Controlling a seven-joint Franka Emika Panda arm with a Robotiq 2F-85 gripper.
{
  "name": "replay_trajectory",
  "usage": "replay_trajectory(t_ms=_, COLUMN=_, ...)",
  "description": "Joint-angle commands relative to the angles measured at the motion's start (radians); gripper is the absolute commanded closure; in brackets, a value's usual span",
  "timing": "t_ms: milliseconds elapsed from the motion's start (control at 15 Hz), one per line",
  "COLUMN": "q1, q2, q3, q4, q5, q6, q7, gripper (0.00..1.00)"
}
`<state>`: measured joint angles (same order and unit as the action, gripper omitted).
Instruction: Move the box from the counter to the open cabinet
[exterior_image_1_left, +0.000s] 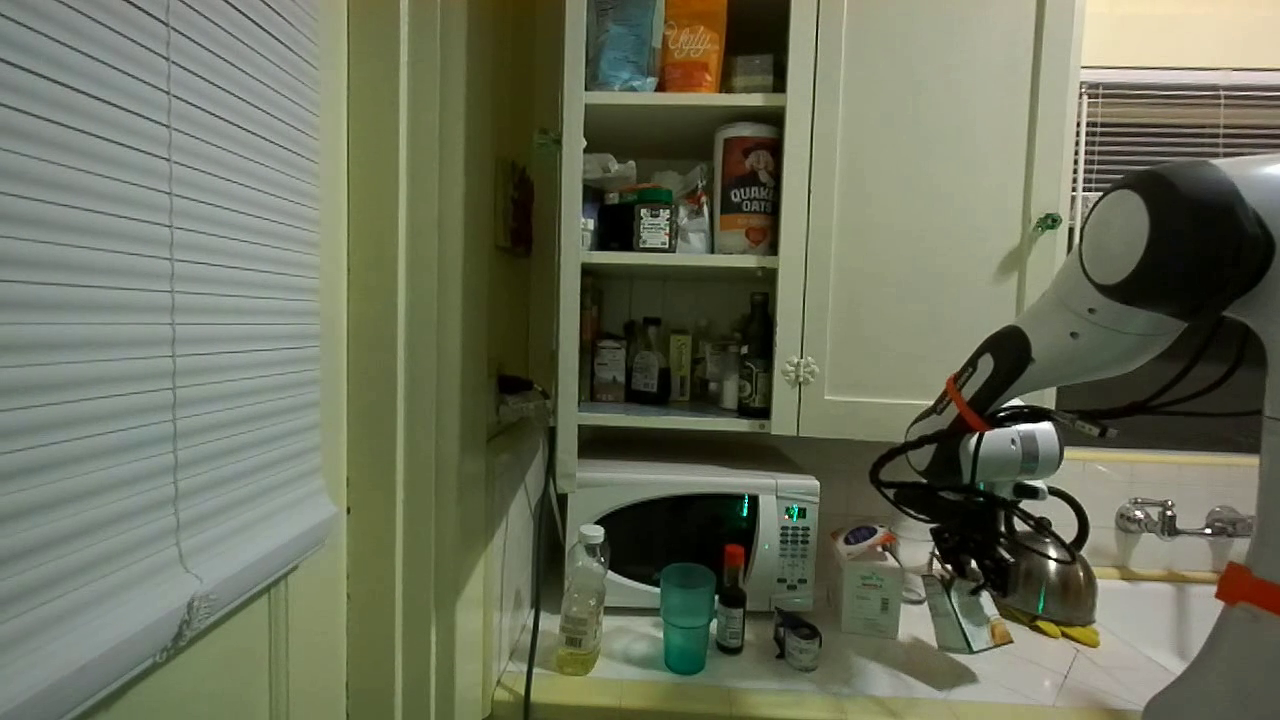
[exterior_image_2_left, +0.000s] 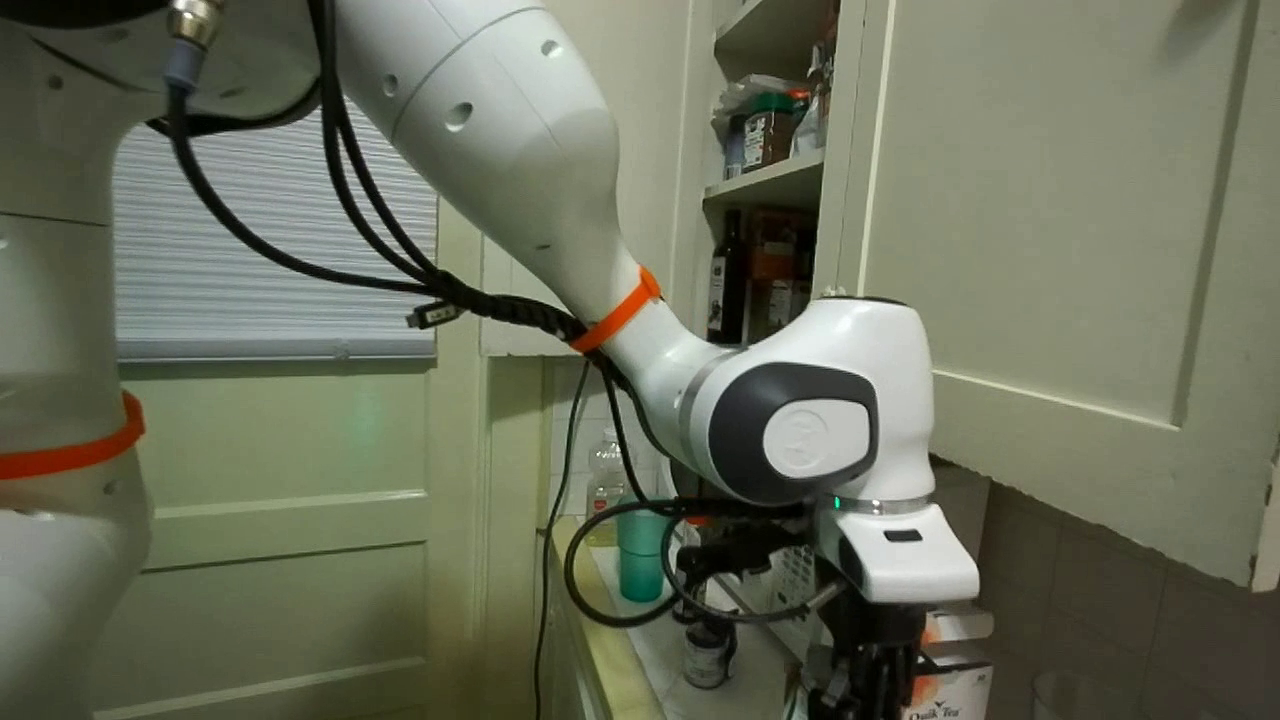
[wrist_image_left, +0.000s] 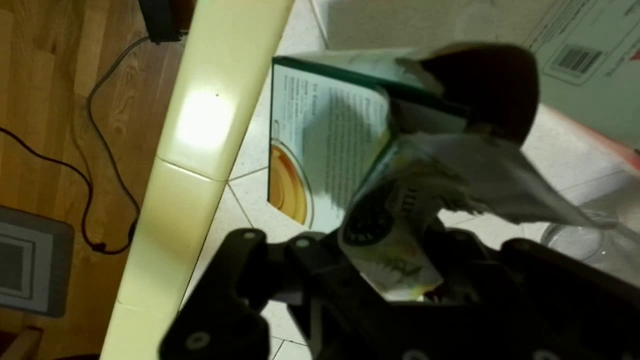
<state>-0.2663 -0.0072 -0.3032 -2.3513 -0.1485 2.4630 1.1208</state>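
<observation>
In an exterior view the open cabinet (exterior_image_1_left: 690, 262) hangs over the microwave (exterior_image_1_left: 640, 535), in front of which a clear bottle (exterior_image_1_left: 583, 610) of yellow liquid, a teal tumbler (exterior_image_1_left: 687, 620) and a red-capped bottle (exterior_image_1_left: 731, 612) stand on the surface (exterior_image_1_left: 1005, 682). Farther right come a white carton (exterior_image_1_left: 870, 597), then the small box (exterior_image_1_left: 963, 615), tilted, its open top clamped between the fingers (wrist_image_left: 312, 255), whether its base touches the surface unclear, then the steel kettle (exterior_image_1_left: 1058, 582) just beside it.
</observation>
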Motion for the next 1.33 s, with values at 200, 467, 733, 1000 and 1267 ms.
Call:
replay_trajectory(t_ms=200, q1=0.001, q2=-0.255, q3=0.089, q4=-0.092, q5=-0.111, q6=-0.174, q7=-0.117, gripper=0.96)
replay_trajectory(t_ms=467, q1=-0.003, q2=-0.324, q3=0.15, q4=-0.095, q5=-0.107, q6=-0.232, q7=-0.19, gripper=0.96)
replay_trajectory(t_ms=733, q1=-0.04, q2=-0.287, q3=0.13, q4=-0.092, q5=-0.067, q6=-0.179, q7=-0.181, gripper=0.96)
replay_trajectory(t_ms=1000, q1=-0.094, q2=-0.217, q3=0.079, q4=-0.105, q5=-0.023, q6=-0.101, q7=-0.131, gripper=0.96)
replay_trajectory(t_ms=1267, q1=-0.122, q2=-0.112, q3=0.03, q4=-0.094, q5=0.044, q6=0.07, q7=-0.104, gripper=0.57)
